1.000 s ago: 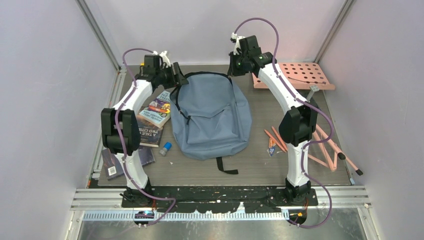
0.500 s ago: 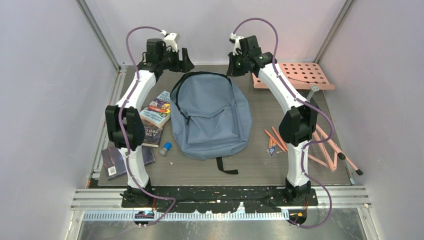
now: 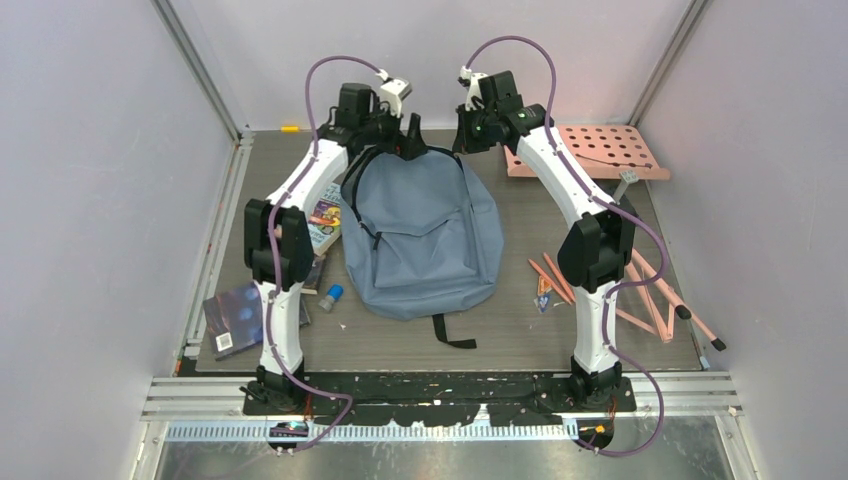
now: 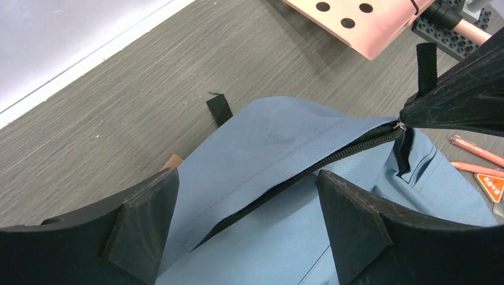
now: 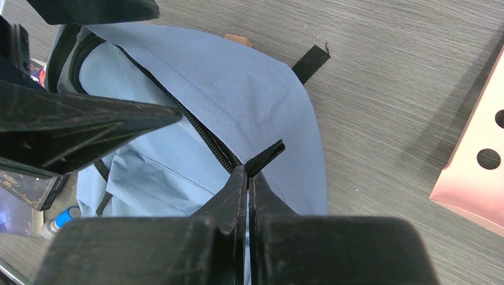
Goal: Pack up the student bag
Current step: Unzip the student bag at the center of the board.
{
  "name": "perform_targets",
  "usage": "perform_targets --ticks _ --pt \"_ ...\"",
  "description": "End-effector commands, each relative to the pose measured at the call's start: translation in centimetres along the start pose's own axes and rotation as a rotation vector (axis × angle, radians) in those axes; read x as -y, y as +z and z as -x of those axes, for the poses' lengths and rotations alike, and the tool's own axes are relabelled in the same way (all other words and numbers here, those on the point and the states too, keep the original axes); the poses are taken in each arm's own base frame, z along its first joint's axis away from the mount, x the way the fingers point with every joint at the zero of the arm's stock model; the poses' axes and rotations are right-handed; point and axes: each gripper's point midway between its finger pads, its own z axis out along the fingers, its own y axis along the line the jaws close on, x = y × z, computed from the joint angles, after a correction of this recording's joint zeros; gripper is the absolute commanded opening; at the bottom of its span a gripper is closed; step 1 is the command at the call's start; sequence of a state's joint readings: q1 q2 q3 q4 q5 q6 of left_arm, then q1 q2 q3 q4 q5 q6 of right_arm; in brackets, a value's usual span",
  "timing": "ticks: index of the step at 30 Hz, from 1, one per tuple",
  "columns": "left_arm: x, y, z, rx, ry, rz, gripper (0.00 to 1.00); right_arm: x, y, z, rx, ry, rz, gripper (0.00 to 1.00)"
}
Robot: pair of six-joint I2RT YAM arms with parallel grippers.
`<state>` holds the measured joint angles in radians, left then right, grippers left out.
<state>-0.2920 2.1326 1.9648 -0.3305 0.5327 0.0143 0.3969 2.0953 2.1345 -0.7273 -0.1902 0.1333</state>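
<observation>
The student bag (image 3: 420,230), grey-blue, stands in the middle of the table with its top toward the back wall. My left gripper (image 3: 412,140) hovers open over the bag's top edge. In the left wrist view its jaws (image 4: 246,178) straddle the dark zipper (image 4: 309,169), which gapes slightly, and nothing is held. My right gripper (image 3: 462,135) is shut on the black zipper pull (image 5: 265,157) at the zipper's end (image 5: 246,169). The left wrist view shows the same grip at the right gripper's tip (image 4: 404,122).
Books (image 3: 322,222) and a dark book (image 3: 240,312) lie left of the bag, partly behind the left arm, with a small blue-capped item (image 3: 331,295) beside them. A pink perforated board (image 3: 590,150) sits at the back right. Orange pencils (image 3: 550,280) and pink rods (image 3: 665,295) lie right.
My left arm has swung right, from beside the books to over the bag's top edge, and its jaws have spread wider. The right arm has stayed put, still pinching the zipper pull.
</observation>
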Motion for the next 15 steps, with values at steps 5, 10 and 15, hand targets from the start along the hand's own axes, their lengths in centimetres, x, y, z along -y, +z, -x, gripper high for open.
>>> perform_targets --ticks 5,10,15 --pt "0.1 0.7 1.2 0.018 0.041 0.036 0.64 -1.0 -1.5 2.6 0.084 -0.024 0.032 0.01" --pt "-0.1 0.5 1.3 0.02 0.017 0.057 0.32 0.2 -1.7 2.5 0.081 -0.016 -0.04 0.0" --pt "-0.4 0.1 2.2 0.038 -0.049 0.1 0.03 2.2 -2.2 2.6 0.083 0.005 -0.16 0.01"
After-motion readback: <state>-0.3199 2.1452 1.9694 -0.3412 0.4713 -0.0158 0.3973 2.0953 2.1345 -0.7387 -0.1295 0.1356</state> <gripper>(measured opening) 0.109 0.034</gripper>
